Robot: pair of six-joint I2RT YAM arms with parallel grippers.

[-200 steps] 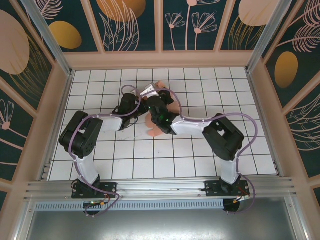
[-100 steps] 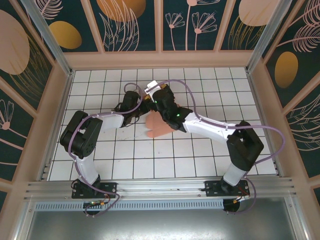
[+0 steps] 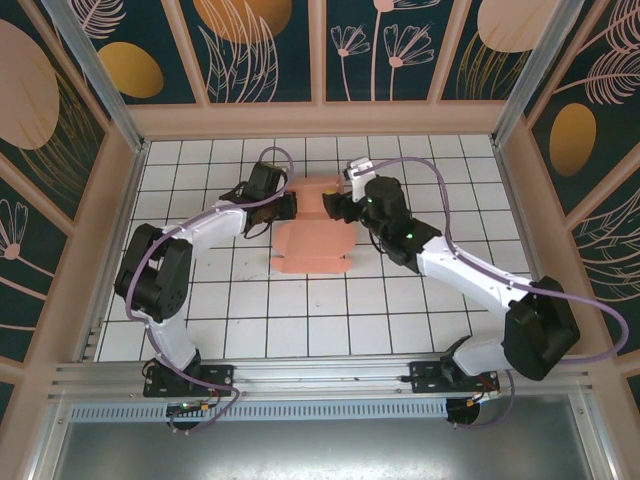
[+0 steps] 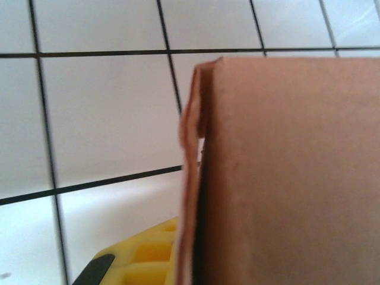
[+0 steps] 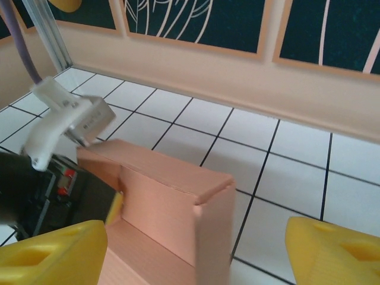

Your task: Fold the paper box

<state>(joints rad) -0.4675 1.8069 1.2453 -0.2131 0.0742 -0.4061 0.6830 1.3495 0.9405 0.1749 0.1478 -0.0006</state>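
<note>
Pink cardboard, seemingly light and crease-prone, the paper box [image 3: 315, 243] sits centrally on the table [image 3: 250, 320], best pinched at a raised wall, where the left gripper [image 3: 289, 207] clamps it while the right gripper [image 3: 333, 207] gapes.

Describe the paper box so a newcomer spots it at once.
On the white tiled table with black grid lines, look to the far half. Between the left gripper and right gripper sits the salmon-pink cardboard box, walls partly raised. Unlike the black grippers, it's the only pink thing on the tiles.
</note>
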